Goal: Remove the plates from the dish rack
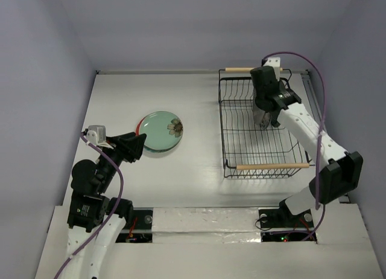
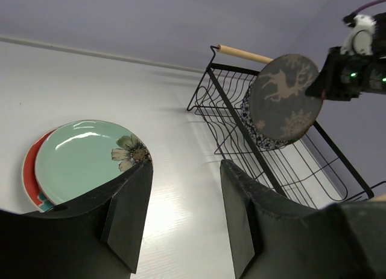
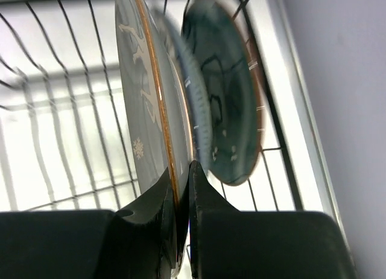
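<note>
The black wire dish rack [image 1: 241, 125] stands at the right of the table. My right gripper [image 3: 181, 176] is shut on the rim of the grey-brown deer plate [image 3: 145, 98], which stands on edge in the rack. Close behind it are a blue floral plate [image 3: 196, 104], blurred, and a dark teal plate [image 3: 232, 110]. In the left wrist view the deer plate [image 2: 283, 98] sits a little higher than the floral plate [image 2: 256, 134]. My left gripper [image 2: 184, 218] hovers open and empty over the table, left of the rack [image 2: 229, 110].
A mint-green plate with a flower [image 1: 161, 131] lies on a red plate [image 2: 29, 167] on the table, just beyond my left gripper [image 1: 136, 147]. The rack's wooden handles [image 1: 271, 166] run along its near and far ends. Walls enclose the table.
</note>
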Motion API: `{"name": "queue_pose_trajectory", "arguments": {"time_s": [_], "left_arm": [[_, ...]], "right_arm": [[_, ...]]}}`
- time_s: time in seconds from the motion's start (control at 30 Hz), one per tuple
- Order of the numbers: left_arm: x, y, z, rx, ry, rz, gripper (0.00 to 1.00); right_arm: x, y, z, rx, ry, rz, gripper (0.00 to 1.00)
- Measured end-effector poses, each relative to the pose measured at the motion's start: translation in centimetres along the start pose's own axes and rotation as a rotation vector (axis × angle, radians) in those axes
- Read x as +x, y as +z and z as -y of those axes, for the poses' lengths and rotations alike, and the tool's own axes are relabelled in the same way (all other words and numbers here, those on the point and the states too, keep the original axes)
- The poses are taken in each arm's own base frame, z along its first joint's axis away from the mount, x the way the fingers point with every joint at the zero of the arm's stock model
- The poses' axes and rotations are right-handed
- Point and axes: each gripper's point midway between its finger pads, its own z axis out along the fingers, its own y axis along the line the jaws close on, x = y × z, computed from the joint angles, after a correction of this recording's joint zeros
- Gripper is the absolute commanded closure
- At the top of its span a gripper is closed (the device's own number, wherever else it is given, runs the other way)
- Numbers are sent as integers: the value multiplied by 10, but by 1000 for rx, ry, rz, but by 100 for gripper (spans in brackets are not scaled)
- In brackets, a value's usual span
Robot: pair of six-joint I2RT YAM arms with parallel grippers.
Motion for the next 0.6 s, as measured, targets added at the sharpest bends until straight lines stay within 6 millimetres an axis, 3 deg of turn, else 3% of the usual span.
{"name": "queue_pose_trajectory", "arguments": {"time_s": [0.2,0.33,0.47,0.6], "left_arm": [[0,0,0,0,0,0,55],[0,0,0,0,0,-1,55],[0,0,0,1,0,-1,55],[0,0,0,2,0,-2,55]], "right_arm": [[-51,-54,19,-84,128,153,100],[-72,-93,5,-223,202,239,100],[-88,-133,-47,-472,280,300,100],[-90,-166,-127,-744,347,292,100]]}}
